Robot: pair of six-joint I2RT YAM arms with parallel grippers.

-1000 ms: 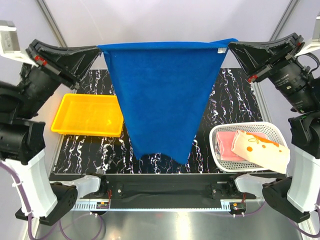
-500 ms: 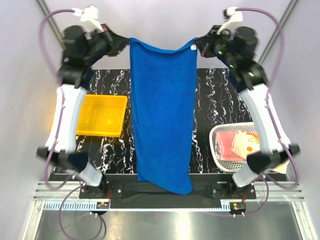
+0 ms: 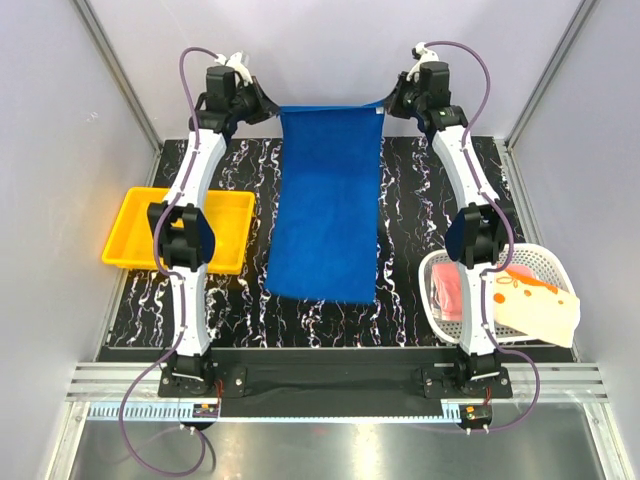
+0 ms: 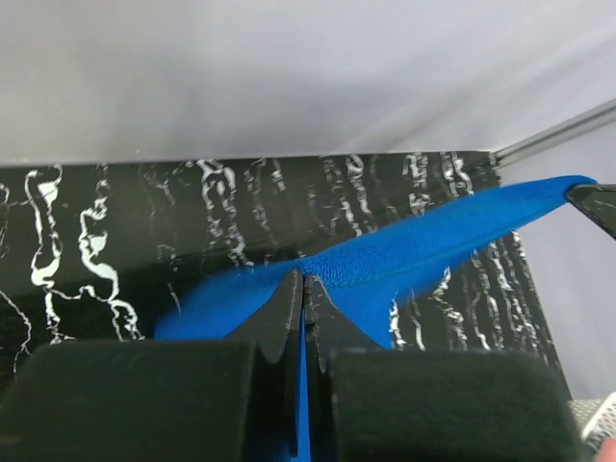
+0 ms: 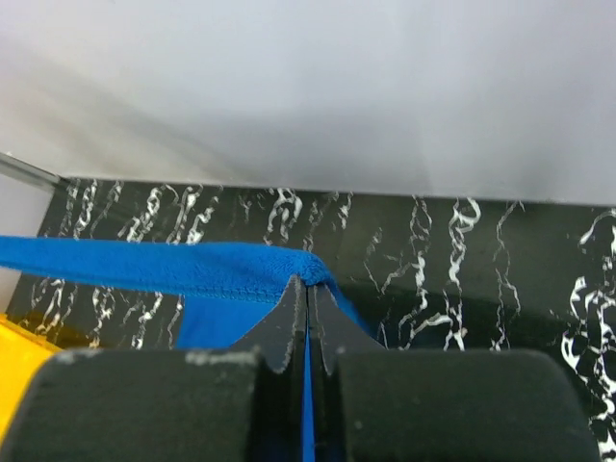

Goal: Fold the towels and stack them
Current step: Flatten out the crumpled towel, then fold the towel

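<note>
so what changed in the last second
Both arms swung away from the camera to the far edge, and the hanging blue towel now lies spread along the table. The left fingers and right fingers stayed shut on its far corners. Unmoved: yellow tray, basket.

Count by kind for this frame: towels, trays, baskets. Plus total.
Towels: 3 visible (blue towel, pink towel, printed towel)
Trays: 1 (yellow tray)
Baskets: 1 (white basket)
Total: 5
</note>
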